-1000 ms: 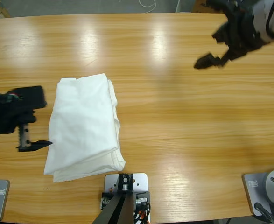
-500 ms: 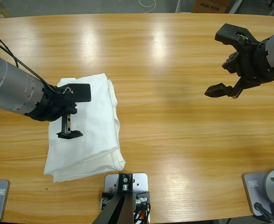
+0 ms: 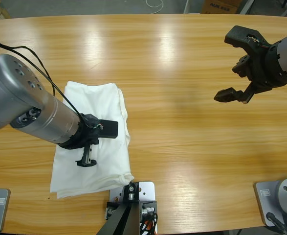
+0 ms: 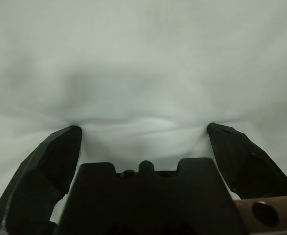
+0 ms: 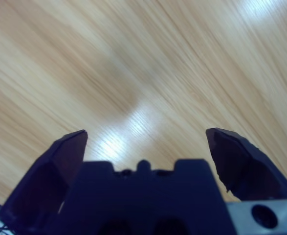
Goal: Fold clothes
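A folded white T-shirt [image 3: 92,100], the clothes, lies on the wooden table [image 3: 182,142] at the front left. My left gripper [image 3: 95,145] is down over its front half, and the big silver arm reaches in from the left. In the left wrist view white fabric [image 4: 143,58] fills the picture, and the open left gripper [image 4: 143,132] presses its jaw tips into the cloth, which dimples there. Nothing is clamped between them. My right gripper [image 3: 232,64] hangs open at the far right, well away from the shirt. The right gripper [image 5: 145,134] has only bare wood [image 5: 133,58] in front of it.
A black cable [image 3: 21,51] runs along the left arm's elbow. Bare wood stretches between the shirt and the right gripper. The shirt's front corner [image 3: 126,177] lies close to the table's front edge.
My left arm swept in from the left onto the shirt and toward the front edge, nudging the shirt slightly rightward and frontward. The right gripper came down a little, then held still.
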Motion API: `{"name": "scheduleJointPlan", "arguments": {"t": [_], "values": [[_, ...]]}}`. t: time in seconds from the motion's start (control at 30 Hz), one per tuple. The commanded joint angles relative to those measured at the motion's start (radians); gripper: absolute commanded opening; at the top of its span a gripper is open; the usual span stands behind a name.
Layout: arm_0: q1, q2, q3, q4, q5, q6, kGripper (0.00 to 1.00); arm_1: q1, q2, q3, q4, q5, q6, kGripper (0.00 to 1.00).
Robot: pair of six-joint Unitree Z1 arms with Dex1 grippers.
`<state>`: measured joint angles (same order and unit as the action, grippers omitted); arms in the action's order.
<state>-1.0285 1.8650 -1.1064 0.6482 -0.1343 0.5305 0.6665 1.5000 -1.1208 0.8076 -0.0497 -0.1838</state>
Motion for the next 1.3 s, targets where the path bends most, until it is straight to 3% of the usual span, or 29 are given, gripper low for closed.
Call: {"name": "scheduleJointPlan", "arguments": {"t": [0.03,0.2,0.43,0.57,0.7,0.9,1.03,1.1,1.3], "values": [[-0.036,0.212,0.036,-0.004,-0.022,-0.142,0.991,0.004,0.011,0.038,-0.011,0.005,0.014,1.0],[0.12,0.26,0.023,-0.02,-0.007,-0.231,0.982,0.0,-0.015,0.039,0.0,-0.002,0.021,1.0],[0.48,0.3,-0.068,-0.021,0.103,-0.254,0.982,-0.007,-0.011,0.038,0.005,-0.002,0.023,1.0],[0.663,0.348,-0.192,-0.019,0.18,-0.413,0.982,-0.011,0.005,0.037,0.005,-0.002,0.023,1.0],[0.788,0.426,-0.421,0.025,0.193,-0.518,0.987,-0.013,0.046,0.033,-0.002,-0.001,0.023,1.0],[0.89,0.657,-0.995,0.368,0.177,-0.517,0.982,-0.05,0.109,0.014,-0.01,0.007,0.012,1.0],[0.952,0.781,-1.295,0.546,0.177,-0.537,0.982,-0.073,0.148,-0.005,-0.018,0.015,0.01,1.0],[0.972,0.808,-1.365,0.577,0.168,-0.541,0.982,-0.073,0.167,-0.013,-0.019,0.022,0.01,1.0],[0.962,0.785,-1.41,0.654,0.168,-0.536,0.987,-0.073,0.174,-0.042,-0.007,0.012,0.01,1.0]]}}
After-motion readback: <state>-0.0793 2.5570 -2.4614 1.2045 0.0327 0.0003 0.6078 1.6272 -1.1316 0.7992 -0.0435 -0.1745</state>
